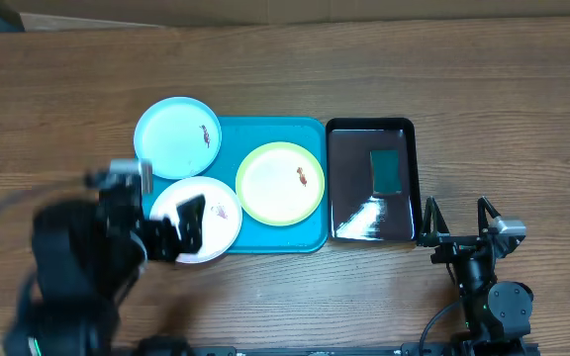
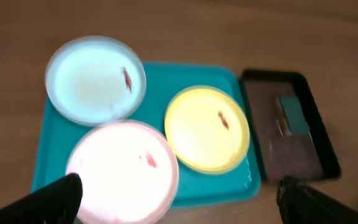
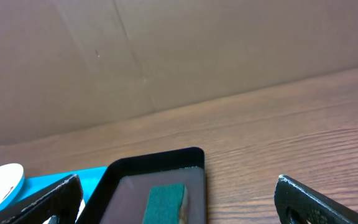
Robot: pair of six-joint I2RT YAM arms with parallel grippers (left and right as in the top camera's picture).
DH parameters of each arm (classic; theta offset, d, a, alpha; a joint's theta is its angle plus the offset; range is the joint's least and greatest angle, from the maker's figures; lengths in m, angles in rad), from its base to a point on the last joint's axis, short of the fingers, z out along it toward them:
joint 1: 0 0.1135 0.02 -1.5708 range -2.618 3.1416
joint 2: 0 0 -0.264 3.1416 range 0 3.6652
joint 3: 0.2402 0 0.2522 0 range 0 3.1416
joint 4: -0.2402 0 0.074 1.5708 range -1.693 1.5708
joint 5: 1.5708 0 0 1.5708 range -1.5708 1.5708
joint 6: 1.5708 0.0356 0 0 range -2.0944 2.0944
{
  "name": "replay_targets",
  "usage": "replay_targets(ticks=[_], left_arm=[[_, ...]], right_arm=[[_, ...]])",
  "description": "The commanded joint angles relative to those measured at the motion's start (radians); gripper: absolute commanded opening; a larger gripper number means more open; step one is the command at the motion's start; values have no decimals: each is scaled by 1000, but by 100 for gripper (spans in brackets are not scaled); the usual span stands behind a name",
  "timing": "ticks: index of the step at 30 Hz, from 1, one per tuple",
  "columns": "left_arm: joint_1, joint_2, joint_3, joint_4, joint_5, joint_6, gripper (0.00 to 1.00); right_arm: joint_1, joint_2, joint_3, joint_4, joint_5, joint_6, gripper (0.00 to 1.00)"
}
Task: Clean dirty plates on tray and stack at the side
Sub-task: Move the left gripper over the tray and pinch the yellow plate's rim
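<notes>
Three plates lie on the turquoise tray (image 1: 310, 235): a light-blue one (image 1: 177, 137) at the back left, a yellow-green one (image 1: 280, 183) on the right, and a white-pinkish one (image 1: 216, 222) at the front left. Each has a small reddish stain. My left gripper (image 1: 178, 229) is open and empty, hovering over the white plate's front-left edge. The left wrist view shows the blue plate (image 2: 95, 78), yellow plate (image 2: 207, 127), pinkish plate (image 2: 123, 171), the tray (image 2: 185, 74) and the open jaws (image 2: 179, 211). My right gripper (image 1: 458, 222) is open and empty, right of the black tray.
A glossy black tray (image 1: 414, 178) with a green sponge (image 1: 386, 170) stands right of the turquoise tray; it also shows in the right wrist view (image 3: 154, 160) with the sponge (image 3: 165, 202) between the open jaws (image 3: 179, 208). A cardboard wall stands behind the table.
</notes>
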Motion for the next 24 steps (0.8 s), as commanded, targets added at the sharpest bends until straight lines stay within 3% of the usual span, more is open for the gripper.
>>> replay_targets(ticks=[1, 5, 6, 8, 11, 13, 17, 24], left_arm=[[-1, 220, 204, -142, 69, 26, 100], [-1, 386, 276, -209, 89, 27, 100], [-1, 415, 275, -210, 99, 27, 92], [-4, 482, 265, -210, 122, 19, 56], [-31, 557, 231, -207, 78, -66, 39], [-74, 599, 191, -184, 31, -107, 38], [-186, 684, 104, -84, -45, -175, 47], [-268, 857, 74, 71, -173, -244, 43]], right_arm=[[-2, -10, -10, 5, 0, 1, 100], [-2, -10, -10, 5, 0, 1, 100], [-2, -10, -10, 5, 0, 1, 100], [-2, -10, -10, 5, 0, 1, 100], [-2, -10, -10, 5, 0, 1, 100], [-2, -10, -10, 5, 0, 1, 100], [-2, -10, -10, 5, 0, 1, 100], [-2, -10, -10, 5, 0, 1, 100]])
